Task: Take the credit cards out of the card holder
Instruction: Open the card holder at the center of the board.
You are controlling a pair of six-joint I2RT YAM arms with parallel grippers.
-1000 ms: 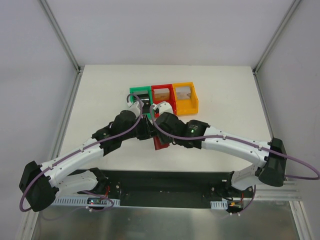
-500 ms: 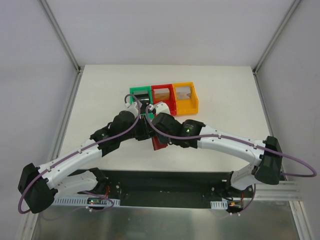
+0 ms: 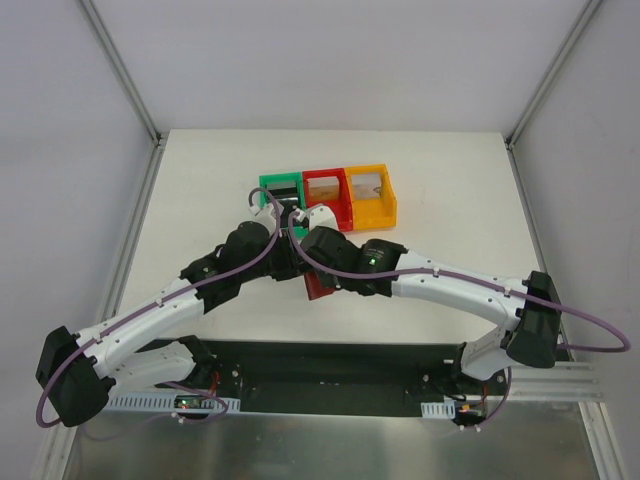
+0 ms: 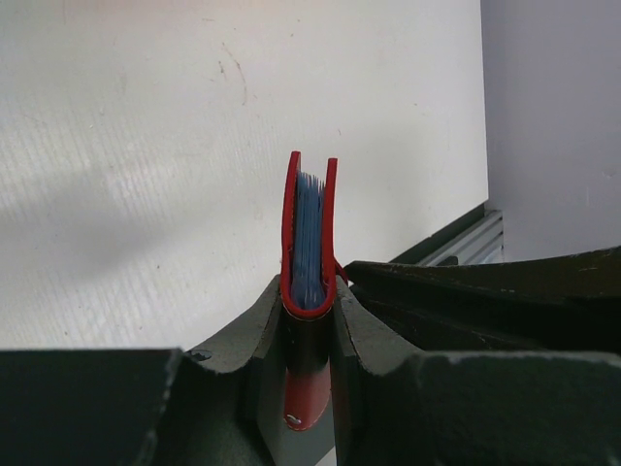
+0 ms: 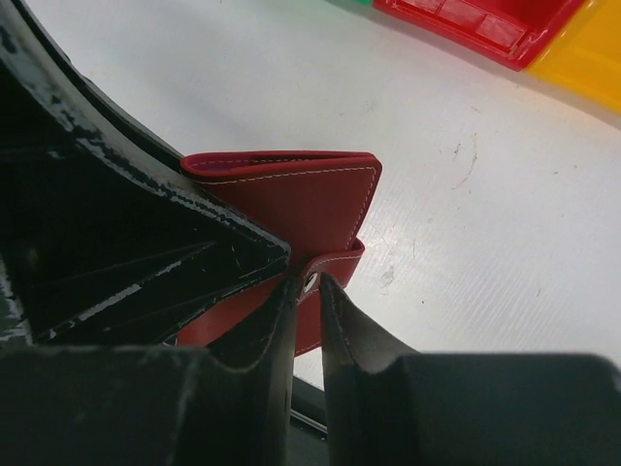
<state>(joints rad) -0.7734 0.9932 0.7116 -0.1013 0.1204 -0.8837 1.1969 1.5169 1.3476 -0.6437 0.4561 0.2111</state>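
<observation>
- The left gripper (image 4: 309,297) is clamping its jaws almost together on the small dark-red bi-fold card holder (image 4: 290,233), one finger pressing each cover.
- The card holder is standing edge-on in that grip, its long axis running across the left jaws.
- Blue-grey layered edges (image 4: 310,233) are showing between the two covers. The thin flat plastic credit cards are not standing out from the lining there, so I cannot tell how many are sitting inside.
- The right gripper (image 5: 309,303) is holding its jaws a narrow slit apart, and they appear to be pinching the tip of the little red tab strap (image 5: 336,264).
- That strap is lying dead ahead of the right jaws, wrapping round one long edge of the card holder onto the cover facing the right arm.
- The right arm is therefore the one placed to peel the strap free while the left is bracing the body. The pull probably needs to run away from that cover.
- Against the red plastic bin (image 3: 326,188), the card holder is hanging just on the arm-base side, near it but apart.
</observation>
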